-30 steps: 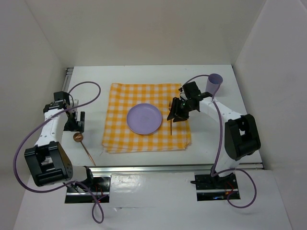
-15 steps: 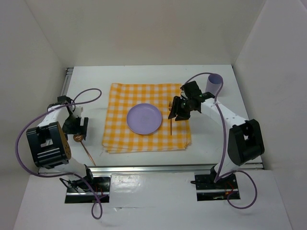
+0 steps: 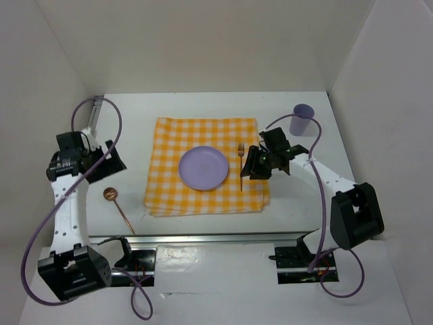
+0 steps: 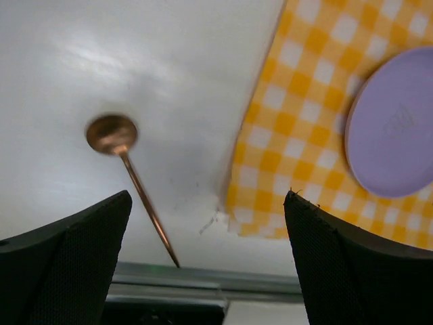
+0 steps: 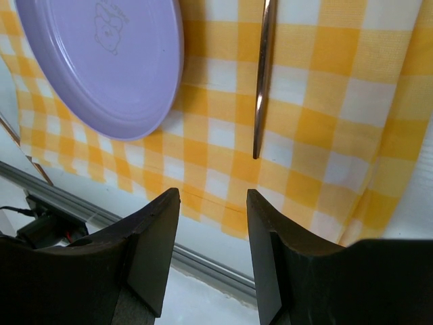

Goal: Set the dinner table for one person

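Fingers of the left gripper [image 4: 208,196] spread wide and empty; those of the right gripper [image 5: 213,196] part-open, gripping nothing.
Copper round-bowled spoon [image 4: 111,133] lies on the bare white rectangular dinner table [image 3: 203,108], off the yellow-and-white checked cloth [image 3: 169,135], near the metal front rail [image 4: 203,277]: its thin, flat handle could slip the pads or skid toward the rail.

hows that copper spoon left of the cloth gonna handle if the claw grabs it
The spoon looks like thin metal, so it is probably stiff and light. Its slim handle lies flat on the bare table, so it may slide or pivot when nudged. The shiny finish suggests a slippery grip.
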Action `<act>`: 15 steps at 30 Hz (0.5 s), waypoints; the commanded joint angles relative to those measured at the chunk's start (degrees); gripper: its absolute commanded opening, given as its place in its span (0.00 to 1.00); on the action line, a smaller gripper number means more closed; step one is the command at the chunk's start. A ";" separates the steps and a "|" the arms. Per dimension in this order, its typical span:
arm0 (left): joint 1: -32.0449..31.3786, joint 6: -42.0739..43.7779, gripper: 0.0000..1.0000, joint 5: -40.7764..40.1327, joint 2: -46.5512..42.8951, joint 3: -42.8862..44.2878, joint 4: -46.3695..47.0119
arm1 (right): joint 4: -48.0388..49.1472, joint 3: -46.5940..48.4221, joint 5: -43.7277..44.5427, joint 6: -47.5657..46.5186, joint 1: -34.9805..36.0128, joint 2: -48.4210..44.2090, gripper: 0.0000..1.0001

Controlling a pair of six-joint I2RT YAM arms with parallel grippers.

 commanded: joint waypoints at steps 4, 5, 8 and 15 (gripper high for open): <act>-3.89 -11.06 0.99 2.20 1.62 -12.53 -5.82 | 4.65 -0.32 0.13 -1.38 0.52 0.98 0.52; -4.42 -12.80 0.99 0.80 2.32 -10.97 -6.42 | 4.65 -0.32 0.12 -1.38 0.52 0.99 0.52; -7.84 -16.49 0.99 -5.50 6.35 -9.64 -9.32 | 6.05 0.29 -1.28 -1.38 0.52 3.19 0.52; -8.12 -15.28 0.99 -15.02 13.21 -7.28 -11.79 | 6.58 2.58 -0.76 -1.91 0.52 5.83 0.52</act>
